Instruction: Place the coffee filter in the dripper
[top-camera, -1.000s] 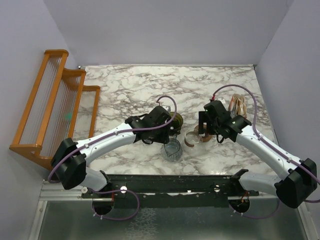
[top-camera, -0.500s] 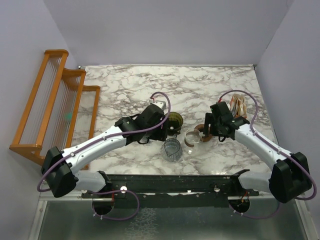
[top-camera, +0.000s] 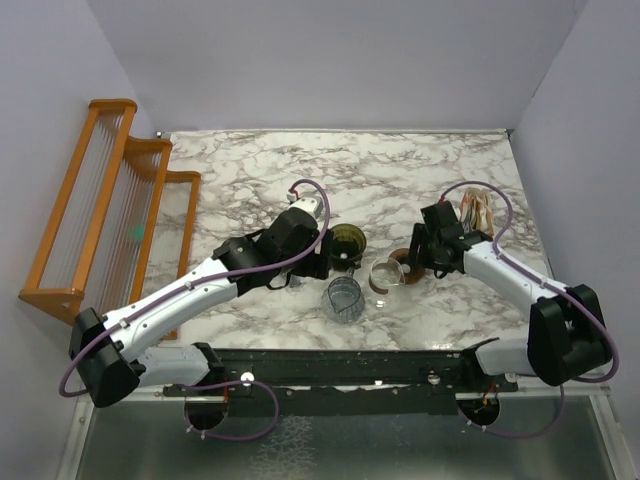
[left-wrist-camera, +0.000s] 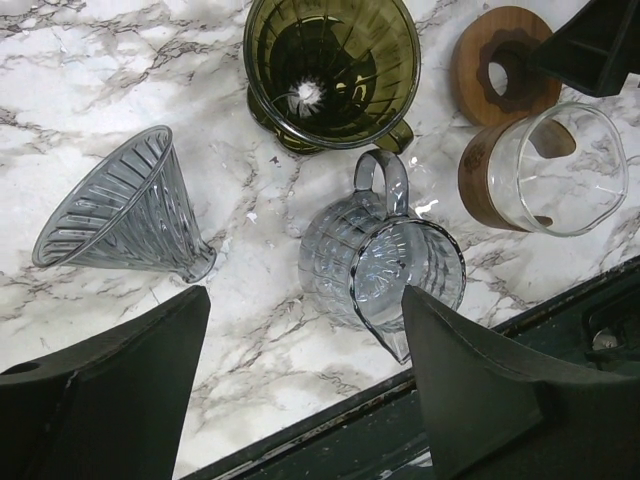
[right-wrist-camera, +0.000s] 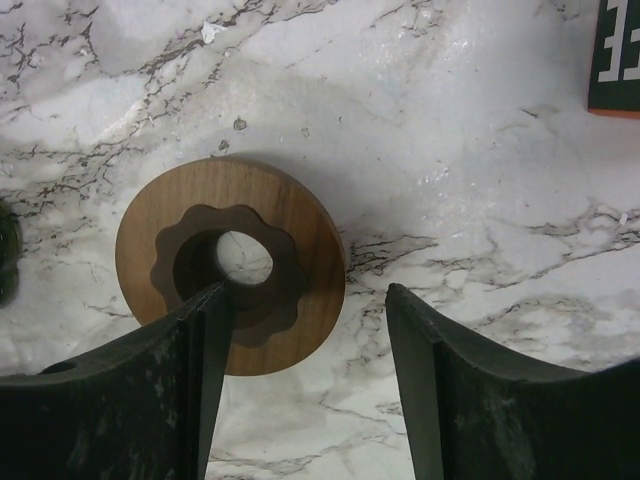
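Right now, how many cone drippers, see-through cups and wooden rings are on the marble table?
Cone drippers: 2 (green dripper, grey dripper)
See-through cups: 2 (ribbed jug, glass with wooden band)
Wooden rings: 1 (wooden ring)
Total: 5

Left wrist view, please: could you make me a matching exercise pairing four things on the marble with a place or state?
1. olive-green translucent cone dripper
2. smoky clear ribbed cone
3. brown wooden ring
4. clear ribbed jug with handle

A. lying on its side
B. flat, hole in the middle
C. mouth up, no filter inside
D. nearest the table's front edge

Pairs: 1-C, 2-A, 3-B, 4-D
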